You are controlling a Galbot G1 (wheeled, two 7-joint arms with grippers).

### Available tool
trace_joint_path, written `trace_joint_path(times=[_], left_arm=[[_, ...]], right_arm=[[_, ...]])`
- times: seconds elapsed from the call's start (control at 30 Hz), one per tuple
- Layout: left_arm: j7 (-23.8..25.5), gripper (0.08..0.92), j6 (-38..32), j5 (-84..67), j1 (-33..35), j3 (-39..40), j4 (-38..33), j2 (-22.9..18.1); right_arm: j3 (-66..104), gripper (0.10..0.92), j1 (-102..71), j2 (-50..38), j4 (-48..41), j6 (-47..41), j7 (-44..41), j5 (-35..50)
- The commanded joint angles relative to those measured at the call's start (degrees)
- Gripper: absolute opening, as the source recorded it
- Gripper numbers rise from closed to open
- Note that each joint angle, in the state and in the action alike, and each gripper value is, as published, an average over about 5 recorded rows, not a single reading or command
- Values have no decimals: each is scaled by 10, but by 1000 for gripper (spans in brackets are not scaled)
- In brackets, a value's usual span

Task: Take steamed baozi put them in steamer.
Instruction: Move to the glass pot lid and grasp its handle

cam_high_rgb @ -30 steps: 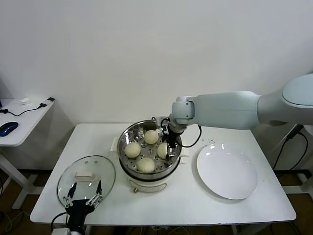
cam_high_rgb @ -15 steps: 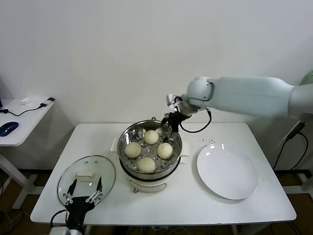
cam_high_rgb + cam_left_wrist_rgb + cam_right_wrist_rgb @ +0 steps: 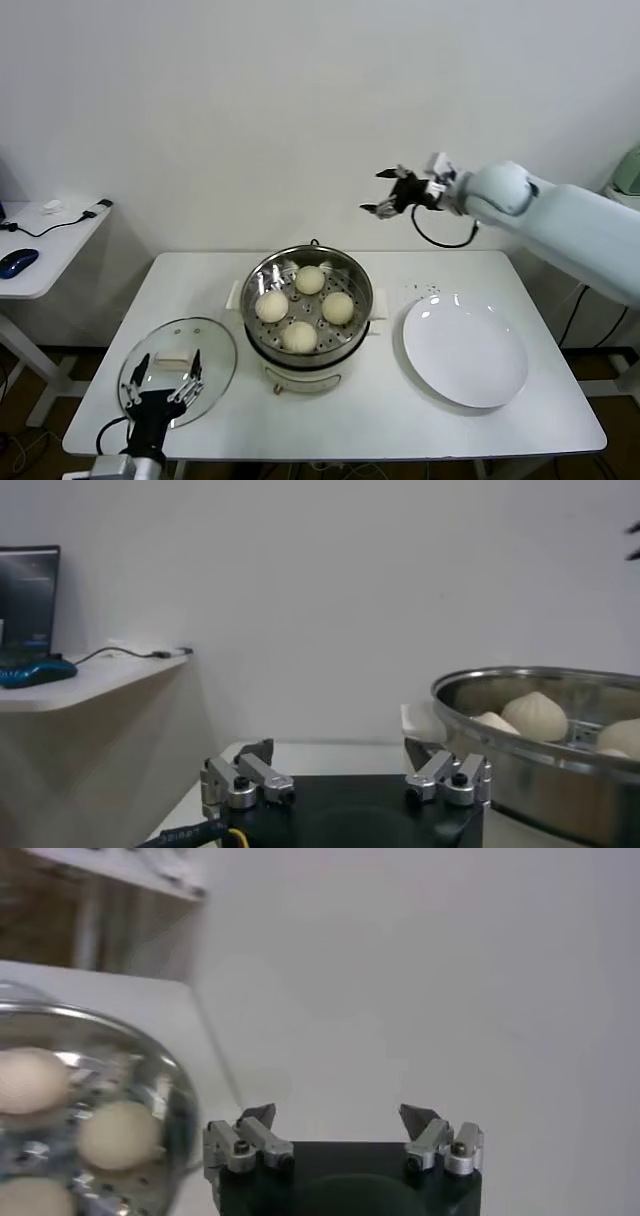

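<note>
— right gripper [image 3: 384, 192], where is it and what's in it?
— up in the air, above and behind the steamer [image 3: 308, 307], toward the wall; its fingers are spread wide with nothing between them. the wrist view shows the same gap, empty.
— and the steamed baozi [image 3: 305, 307]?
— all four sit on the perforated tray inside the steamer, one toward the back, one on each side, one at the front. they're close together but i can't tell if any touch.
— where's the steamer itself?
— middle of the white surface [image 3: 390, 410], on its white base.
— what's around it?
— a flat white plate [image 3: 465, 352] just to its right, bare. a round glass lid [image 3: 178, 368] with a white handle lies flat near the front left corner.
— the left gripper [image 3: 165, 388]?
— low at the front left edge, over the lid, fingers apart and holding nothing. its wrist view looks across at the steamer's steel rim with baozi tops showing above it.
— anything else?
— a small side table [image 3: 45, 250] off to the left with a blue mouse [image 3: 17, 262] on it.
</note>
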Motion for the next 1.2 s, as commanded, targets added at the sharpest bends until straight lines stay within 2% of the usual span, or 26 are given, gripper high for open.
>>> trace_joint_path(times=[0.03, 0.2, 0.37, 0.63, 0.97, 1.2], left_arm=[[-5, 823, -15, -5, -17, -8, 18, 0], [-14, 823, -27, -5, -19, -6, 37, 2], [-20, 823, -36, 12, -20, -5, 46, 4], [-79, 823, -18, 146, -31, -3, 54, 12], [-115, 823, -62, 288, -45, -11, 110, 23], [-202, 823, -122, 539, -67, -25, 196, 43]], right_arm=[[548, 823, -563, -117, 69, 69, 105, -139], [765, 823, -776, -12, 94, 93, 120, -158], [855, 823, -882, 91, 106, 154, 118, -173], [869, 823, -958, 214, 92, 219, 87, -196], [860, 823, -998, 310, 108, 242, 78, -241], [850, 823, -1004, 324, 123, 225, 94, -261]])
